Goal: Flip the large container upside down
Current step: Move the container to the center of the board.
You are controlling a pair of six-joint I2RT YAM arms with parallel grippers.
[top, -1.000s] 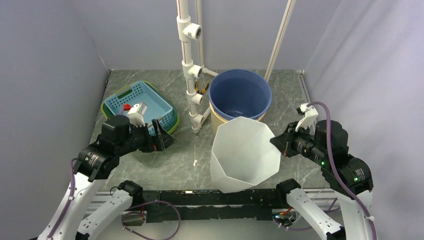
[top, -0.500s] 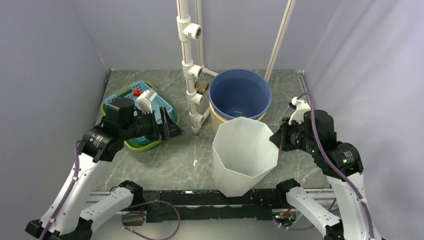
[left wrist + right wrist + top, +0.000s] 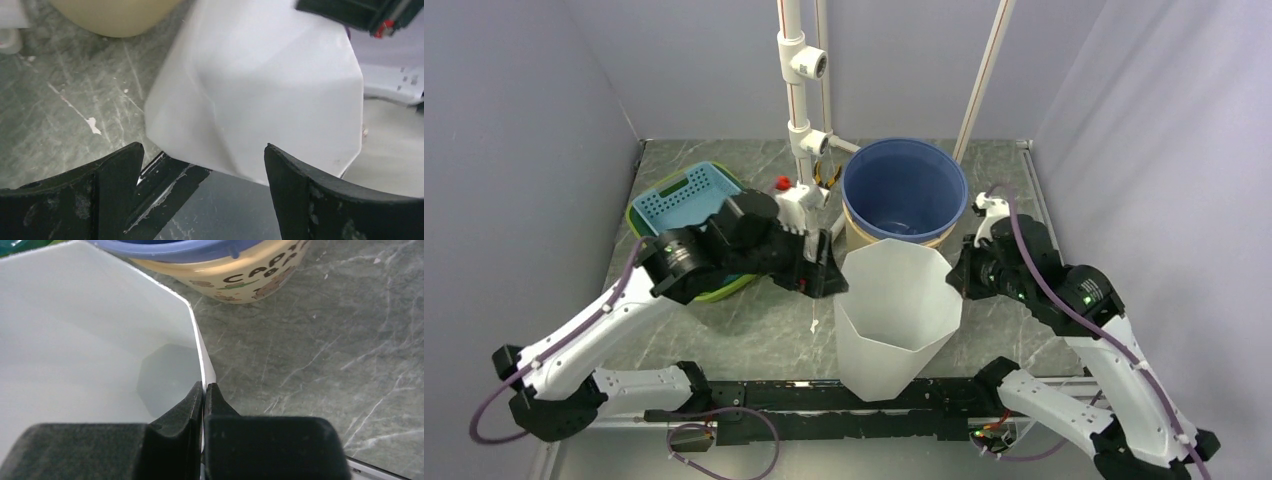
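The large container (image 3: pixel 894 310) is a white faceted bin, mouth up and leaning a little, with its base by the table's front edge. My right gripper (image 3: pixel 961 275) is shut on the right side of its rim. In the right wrist view the two fingers (image 3: pixel 204 385) pinch the thin white wall of the container (image 3: pixel 75 340), one inside and one outside. My left gripper (image 3: pixel 829 280) is open at the bin's left side. From the left wrist, the jaws (image 3: pixel 202 146) stand wide apart in front of the container's lower wall (image 3: pixel 260 95), with nothing between them.
A blue bucket (image 3: pixel 904 190) nested in a cream one (image 3: pixel 250 280) stands just behind the container. A white pipe stand (image 3: pixel 799 120) rises at the back middle. A blue basket in a green tray (image 3: pixel 689 195) sits at the left. A black rail (image 3: pixel 774 395) runs along the front edge.
My left arm has swung right from the basket to the container's left side, still open. The right gripper has moved down and slightly left with the rim.
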